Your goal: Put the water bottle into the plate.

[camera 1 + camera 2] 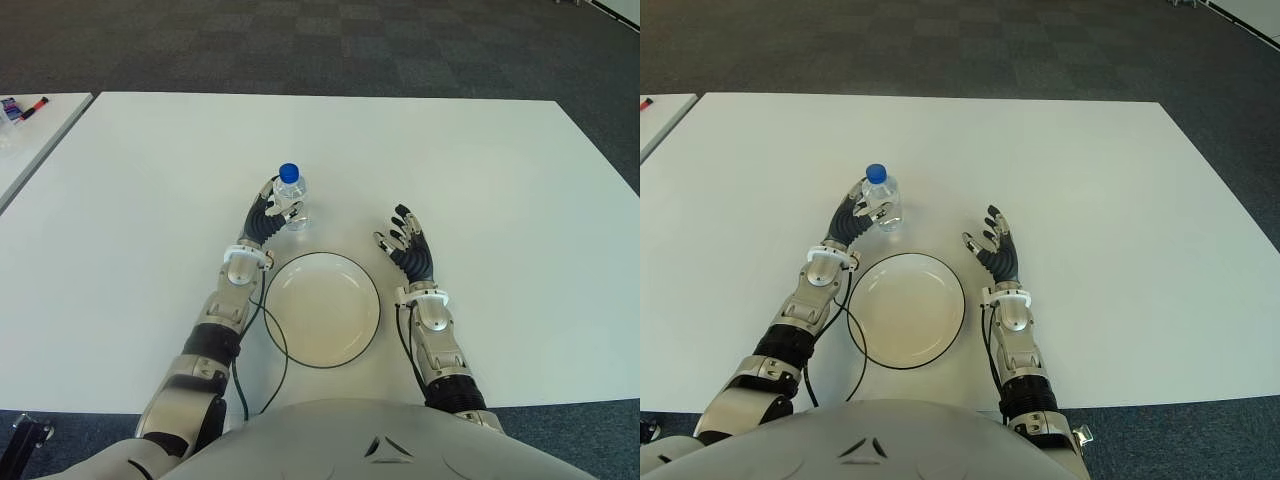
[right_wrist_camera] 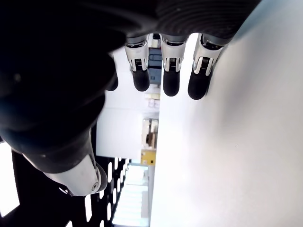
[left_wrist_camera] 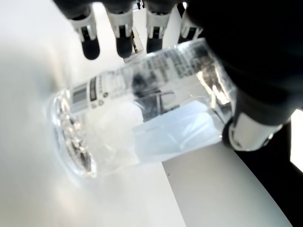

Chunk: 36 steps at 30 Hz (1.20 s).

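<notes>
A clear water bottle (image 1: 292, 207) with a blue cap (image 1: 289, 173) stands upright on the white table (image 1: 480, 170), just beyond the far left rim of the white, dark-rimmed plate (image 1: 322, 310). My left hand (image 1: 267, 219) is at the bottle's left side. In the left wrist view the bottle (image 3: 142, 118) lies between the straight fingers (image 3: 120, 33) and the thumb (image 3: 251, 127); the thumb is against it, the fingers are not curled round it. My right hand (image 1: 408, 243) shows to the right of the plate, fingers (image 2: 170, 71) spread and holding nothing.
A dark cable (image 1: 278, 350) loops from my left arm along the plate's left edge. A second table (image 1: 30, 135) at the far left carries a red pen (image 1: 35, 104) and small items. Dark carpet lies beyond the table's far edge.
</notes>
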Available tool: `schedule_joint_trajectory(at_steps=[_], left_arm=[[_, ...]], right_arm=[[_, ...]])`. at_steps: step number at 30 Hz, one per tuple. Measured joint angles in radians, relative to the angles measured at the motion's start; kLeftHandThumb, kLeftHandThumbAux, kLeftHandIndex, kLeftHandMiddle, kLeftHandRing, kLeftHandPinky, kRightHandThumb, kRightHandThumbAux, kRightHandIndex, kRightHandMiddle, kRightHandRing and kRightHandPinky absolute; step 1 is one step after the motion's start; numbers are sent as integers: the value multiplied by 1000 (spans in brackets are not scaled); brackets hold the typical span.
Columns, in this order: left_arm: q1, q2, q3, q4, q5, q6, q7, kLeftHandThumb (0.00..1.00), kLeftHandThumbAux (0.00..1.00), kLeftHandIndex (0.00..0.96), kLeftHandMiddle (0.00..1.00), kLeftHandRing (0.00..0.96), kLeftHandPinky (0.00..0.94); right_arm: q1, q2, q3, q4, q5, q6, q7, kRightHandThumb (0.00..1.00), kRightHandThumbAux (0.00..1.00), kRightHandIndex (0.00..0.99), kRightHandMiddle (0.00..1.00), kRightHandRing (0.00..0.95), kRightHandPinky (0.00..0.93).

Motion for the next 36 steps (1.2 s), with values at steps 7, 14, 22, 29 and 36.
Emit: schedule_joint_trajectory(at_steps=[7, 14, 22, 29, 36], left_arm=[[-21, -2, 1, 31, 0, -14, 0, 315, 551, 0, 0, 0, 0], [-31, -3, 3, 54, 0, -32, 0, 318, 538, 0, 0, 0, 0], [-34, -3, 2, 71, 2, -44, 0, 326, 534, 0, 0, 0, 0], [-38, -2, -5, 82, 9, -48, 8, 337, 517, 0, 0, 0, 0], [-47, 3, -18, 91, 24, -48, 13, 358, 495, 0, 0, 0, 0]], right_arm=[[4, 0, 1, 0, -1, -5, 1, 296, 773, 75, 89, 92, 134], [4, -1, 3, 0, -2, -7, 1, 280, 781, 80, 90, 94, 138], [6, -2, 7, -1, -3, -7, 1, 264, 789, 82, 90, 95, 137], [7, -4, 10, -1, -2, -8, 1, 260, 797, 77, 86, 90, 126], [8, -5, 12, -1, -2, -10, 1, 254, 789, 76, 88, 91, 133]])
